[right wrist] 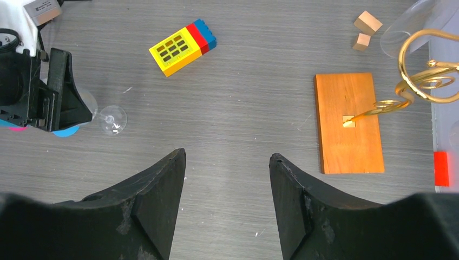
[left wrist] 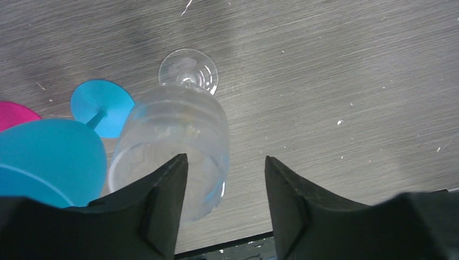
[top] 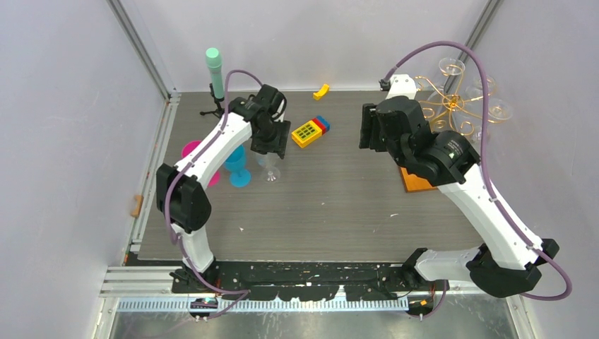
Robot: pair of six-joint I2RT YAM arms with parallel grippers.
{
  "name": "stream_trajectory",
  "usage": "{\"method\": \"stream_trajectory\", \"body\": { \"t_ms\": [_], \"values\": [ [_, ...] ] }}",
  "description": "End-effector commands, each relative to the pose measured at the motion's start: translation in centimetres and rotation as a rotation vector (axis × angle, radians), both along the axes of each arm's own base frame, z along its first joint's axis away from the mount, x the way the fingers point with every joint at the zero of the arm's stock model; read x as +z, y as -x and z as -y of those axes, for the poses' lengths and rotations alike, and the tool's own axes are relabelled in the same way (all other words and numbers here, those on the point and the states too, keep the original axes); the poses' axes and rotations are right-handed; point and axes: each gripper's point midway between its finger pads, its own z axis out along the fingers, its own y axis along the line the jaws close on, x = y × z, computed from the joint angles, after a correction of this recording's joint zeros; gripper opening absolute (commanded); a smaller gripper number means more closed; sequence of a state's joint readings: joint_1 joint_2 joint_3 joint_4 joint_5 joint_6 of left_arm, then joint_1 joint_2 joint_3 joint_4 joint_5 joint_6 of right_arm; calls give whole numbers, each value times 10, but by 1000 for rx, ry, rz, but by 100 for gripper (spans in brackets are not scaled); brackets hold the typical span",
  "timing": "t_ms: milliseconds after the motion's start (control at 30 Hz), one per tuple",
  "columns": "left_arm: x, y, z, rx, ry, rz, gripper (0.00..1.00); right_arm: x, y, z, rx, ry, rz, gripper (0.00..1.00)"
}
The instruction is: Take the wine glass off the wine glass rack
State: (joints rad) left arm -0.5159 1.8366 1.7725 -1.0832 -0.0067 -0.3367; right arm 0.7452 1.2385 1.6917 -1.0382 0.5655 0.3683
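Observation:
A clear wine glass (left wrist: pixel 173 135) stands upright on the table, its foot (left wrist: pixel 188 70) flat on the wood; it also shows in the top view (top: pixel 270 169). My left gripper (left wrist: pixel 224 157) is open just above it, with the left finger over the bowl's rim and nothing gripped. The wine glass rack (top: pixel 452 106), gold wire on an orange wooden base (right wrist: pixel 349 122), stands at the back right with clear glasses (top: pixel 452 67) hanging from its arms. My right gripper (right wrist: pixel 226 153) is open and empty over bare table, left of the rack.
A blue goblet (top: pixel 239 166) and a pink one (top: pixel 191 152) stand just left of the clear glass. A yellow, red and blue brick block (top: pixel 309 131) lies mid-table. A teal microphone on a tripod (top: pixel 215 70), a yellow piece (top: pixel 321 90) and two wooden cubes (right wrist: pixel 367 24) sit at the back.

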Motion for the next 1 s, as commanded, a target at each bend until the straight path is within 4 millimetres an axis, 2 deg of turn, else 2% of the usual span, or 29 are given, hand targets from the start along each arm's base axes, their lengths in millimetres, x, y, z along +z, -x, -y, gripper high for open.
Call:
{"method": "stream_trajectory", "body": {
  "t_ms": [0,100,200,267,400,467,500,567,600,633,667,700,733,767,800,833,867,967],
  "values": [
    [65,3,-3,-19,70,155,61,24,-1,5,-26,-23,50,63],
    [94,9,-15,-12,62,231,76,33,-3,9,-38,5,68,64],
    [120,19,-27,-7,76,319,98,40,-9,20,-78,72,88,64],
    [140,30,-34,-16,106,385,100,52,-13,33,-123,150,121,66],
    [162,49,-41,-40,157,470,100,71,-25,66,-269,315,165,67],
    [167,59,-44,-56,180,500,100,80,-32,83,-341,369,172,67],
    [165,63,-46,-60,185,506,100,83,-36,98,-396,389,171,67],
    [166,70,-47,-72,204,528,100,92,-53,117,-514,448,185,66],
    [166,73,-48,-77,212,536,100,101,-55,134,-571,495,185,65],
    [166,75,-48,-80,219,541,100,97,-69,134,-595,527,173,65],
    [167,78,-49,-83,223,545,100,106,-71,149,-645,571,164,62],
    [165,79,-49,-87,223,540,100,99,-85,149,-657,616,135,61],
    [164,81,-50,-90,220,536,100,106,-86,164,-708,653,123,59],
    [161,82,-51,-94,214,529,100,100,-98,166,-715,703,88,57],
    [159,83,-51,-97,209,525,100,105,-99,178,-757,708,84,56],
    [157,84,-52,-101,204,520,100,104,-108,181,-761,726,71,55],
    [155,84,-52,-102,201,517,100,103,-112,190,-779,735,59,55],
    [150,87,-48,-123,220,500,100,96,-132,198,-750,769,33,59]
  ]
}}
